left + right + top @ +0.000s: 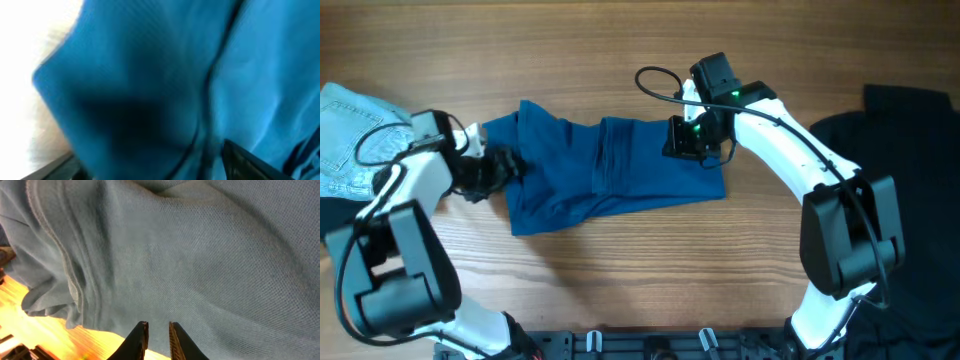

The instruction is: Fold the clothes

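Observation:
A blue shirt (610, 170) lies crumpled across the middle of the wooden table. My left gripper (495, 168) is at its left edge. In the left wrist view the blue fabric (165, 75) fills the frame and bunches between the two fingers (150, 172), which stand wide apart. My right gripper (688, 140) hovers over the shirt's upper right part. In the right wrist view its fingers (157, 327) are almost together with nothing between them, above the shirt (190, 255) near a stitched hem.
Light blue jeans (345, 130) lie at the far left behind my left arm. A black garment (910, 140) is piled at the right edge. Bare wood (620, 280) shows in front of the shirt.

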Robot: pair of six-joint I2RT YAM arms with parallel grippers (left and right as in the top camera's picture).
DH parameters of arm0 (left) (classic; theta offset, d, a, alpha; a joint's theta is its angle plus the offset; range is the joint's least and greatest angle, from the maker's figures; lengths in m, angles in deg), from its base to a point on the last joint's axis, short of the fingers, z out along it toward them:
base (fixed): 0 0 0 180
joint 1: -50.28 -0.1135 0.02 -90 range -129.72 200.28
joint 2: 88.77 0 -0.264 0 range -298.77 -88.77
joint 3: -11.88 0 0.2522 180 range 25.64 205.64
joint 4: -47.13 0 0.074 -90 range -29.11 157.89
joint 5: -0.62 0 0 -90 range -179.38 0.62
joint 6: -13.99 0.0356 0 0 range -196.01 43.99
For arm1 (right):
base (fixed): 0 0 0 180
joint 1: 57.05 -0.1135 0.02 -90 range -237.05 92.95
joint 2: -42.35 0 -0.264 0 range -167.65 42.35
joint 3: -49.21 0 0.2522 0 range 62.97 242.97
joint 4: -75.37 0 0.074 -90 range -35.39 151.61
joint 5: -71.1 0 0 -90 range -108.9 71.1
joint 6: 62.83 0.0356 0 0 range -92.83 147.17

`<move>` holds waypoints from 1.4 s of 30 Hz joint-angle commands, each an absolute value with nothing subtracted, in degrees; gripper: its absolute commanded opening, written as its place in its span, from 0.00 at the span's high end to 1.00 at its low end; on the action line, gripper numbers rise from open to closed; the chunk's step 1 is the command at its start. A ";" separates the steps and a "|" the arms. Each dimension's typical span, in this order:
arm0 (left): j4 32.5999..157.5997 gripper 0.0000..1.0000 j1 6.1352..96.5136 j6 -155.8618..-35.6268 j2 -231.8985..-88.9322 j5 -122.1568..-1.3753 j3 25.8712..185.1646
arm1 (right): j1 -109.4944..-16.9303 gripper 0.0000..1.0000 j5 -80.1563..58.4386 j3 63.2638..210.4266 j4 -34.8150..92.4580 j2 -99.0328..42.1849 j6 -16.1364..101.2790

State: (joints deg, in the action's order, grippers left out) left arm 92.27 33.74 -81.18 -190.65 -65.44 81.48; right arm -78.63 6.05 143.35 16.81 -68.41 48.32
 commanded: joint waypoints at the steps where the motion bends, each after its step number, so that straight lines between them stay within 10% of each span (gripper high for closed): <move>1: 89.76 0.21 37.17 -76.00 -196.14 -61.46 80.60 | -78.94 0.80 3.51 143.46 16.61 -67.93 48.63; 5: 88.64 0.38 39.49 -74.71 -198.11 -61.33 80.60 | -78.94 0.80 3.12 143.46 16.55 -67.93 48.69; 10: 89.76 0.96 39.66 -75.03 -198.04 -62.07 80.86 | -78.94 0.80 3.12 143.46 16.26 -67.93 48.80; 22: 115.74 0.96 37.41 -78.75 -184.01 -68.43 103.94 | -78.94 0.75 -4.05 142.98 12.16 -68.00 49.92; 42: 112.71 0.86 67.36 -87.23 -187.03 -77.70 105.30 | -78.39 0.75 2.38 132.77 17.90 -68.13 49.26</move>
State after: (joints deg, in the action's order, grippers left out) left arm 114.17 62.72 -84.11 -182.63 -75.47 105.47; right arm -78.63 2.07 132.94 18.69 -68.41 48.08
